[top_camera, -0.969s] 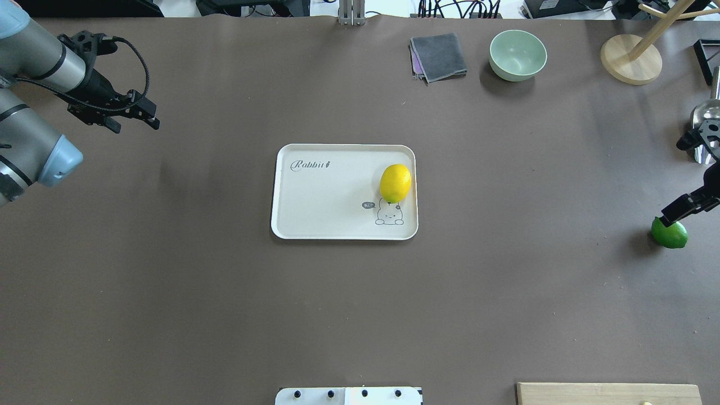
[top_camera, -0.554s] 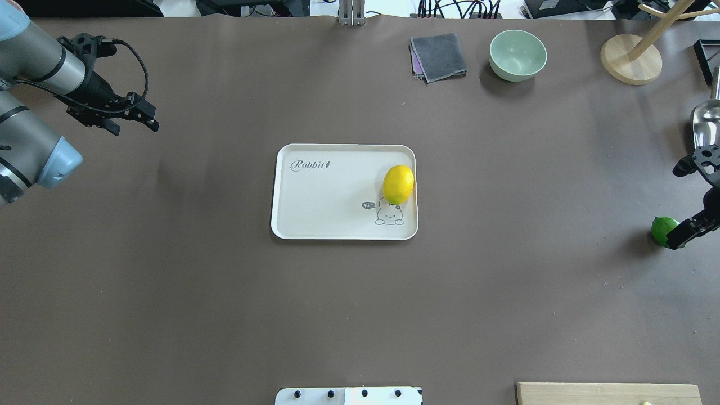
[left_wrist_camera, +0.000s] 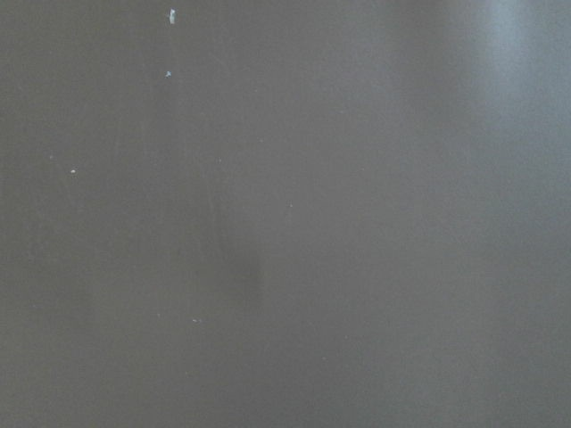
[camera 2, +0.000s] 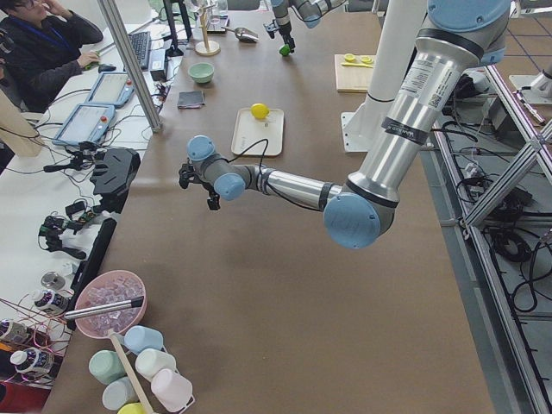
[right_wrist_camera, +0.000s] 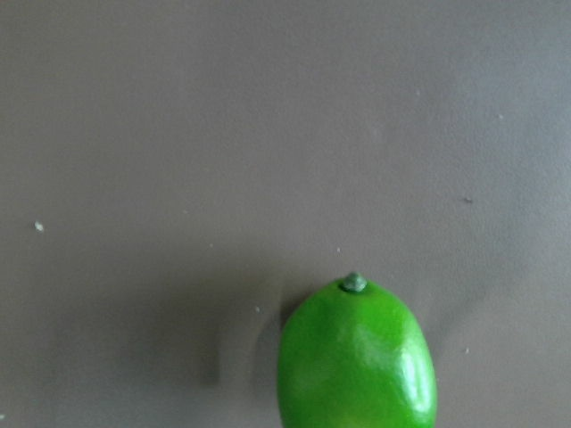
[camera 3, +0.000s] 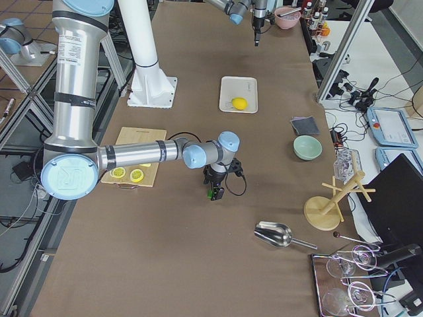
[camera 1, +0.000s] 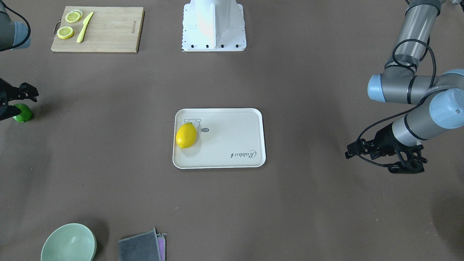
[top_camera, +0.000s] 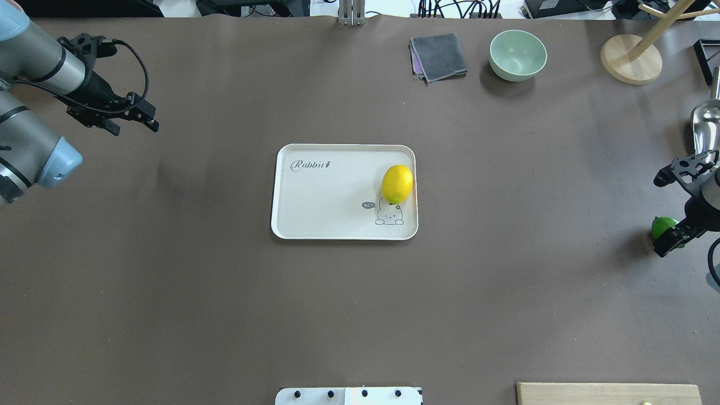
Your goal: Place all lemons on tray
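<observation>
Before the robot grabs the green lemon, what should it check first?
1. Yellow lemon on the tray: ok.
2. Green lemon on the tray: not ok, it lies on the table.
3. Right gripper at the green lemon: ok.
4. Its jaws around the fruit: not ok yet.
5. Bare room on the tray for a second fruit: ok.
6. Left gripper away from the tray: ok.

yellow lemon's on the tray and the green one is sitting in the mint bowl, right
Not quite. The yellow lemon is on the tray, but the green lemon is not in the mint bowl, which is empty. It lies on the bare table, well off to the tray's right. The overhead exterior view shows this.
</observation>
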{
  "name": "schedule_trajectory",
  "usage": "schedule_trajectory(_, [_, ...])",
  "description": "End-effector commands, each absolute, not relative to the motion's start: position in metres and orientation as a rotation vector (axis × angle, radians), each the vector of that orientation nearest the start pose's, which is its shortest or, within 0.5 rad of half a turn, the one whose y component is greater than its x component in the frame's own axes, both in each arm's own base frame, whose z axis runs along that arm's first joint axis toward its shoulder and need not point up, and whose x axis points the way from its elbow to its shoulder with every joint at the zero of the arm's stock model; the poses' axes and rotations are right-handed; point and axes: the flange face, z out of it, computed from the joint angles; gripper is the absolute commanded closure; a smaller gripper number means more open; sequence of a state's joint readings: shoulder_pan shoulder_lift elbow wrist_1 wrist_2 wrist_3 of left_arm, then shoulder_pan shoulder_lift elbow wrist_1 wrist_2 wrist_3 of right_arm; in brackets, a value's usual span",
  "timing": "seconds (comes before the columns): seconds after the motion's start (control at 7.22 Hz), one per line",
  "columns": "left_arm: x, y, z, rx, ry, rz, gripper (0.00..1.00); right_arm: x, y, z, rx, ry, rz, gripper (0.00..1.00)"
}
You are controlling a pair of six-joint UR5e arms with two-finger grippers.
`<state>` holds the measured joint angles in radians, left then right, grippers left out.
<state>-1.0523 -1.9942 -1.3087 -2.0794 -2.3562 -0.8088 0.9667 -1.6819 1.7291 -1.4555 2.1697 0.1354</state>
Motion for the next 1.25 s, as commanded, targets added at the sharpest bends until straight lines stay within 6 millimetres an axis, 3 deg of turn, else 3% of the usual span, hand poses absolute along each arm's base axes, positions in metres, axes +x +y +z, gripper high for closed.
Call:
schedule_trajectory(0.0, [0.284, -0.625, 0.480, 0.036, 0.984, -0.002, 0.02, -0.210, -0.436, 0.615, -0.042, -0.622, -0.515, 0.34])
schedule_trajectory(0.28, [0.285, -0.624, 0.480, 0.034, 0.983, -0.003, 0.02, -0.212, -0.440, 0.614, -0.038, -0.621, -0.515, 0.97])
schedule_trajectory(0.55, [0.286, -0.624, 0.480, 0.033, 0.983, -0.002, 0.02, -0.217, -0.445, 0.601, -0.031, -0.640, -0.496, 1.00])
schedule_trajectory(0.69, [0.286, -0.624, 0.481, 0.032, 0.982, -0.002, 0.02, -0.226, -0.457, 0.581, -0.043, -0.659, -0.462, 1.00])
schedule_trajectory(0.97, [0.286, -0.624, 0.481, 0.032, 0.982, -0.001, 0.02, -0.262, -0.500, 0.497, -0.100, -0.689, -0.384, 1.00])
schedule_trajectory(1.11, [0.286, -0.624, 0.481, 0.030, 0.981, -0.003, 0.02, -0.294, -0.513, 0.453, -0.113, -0.698, -0.317, 1.00])
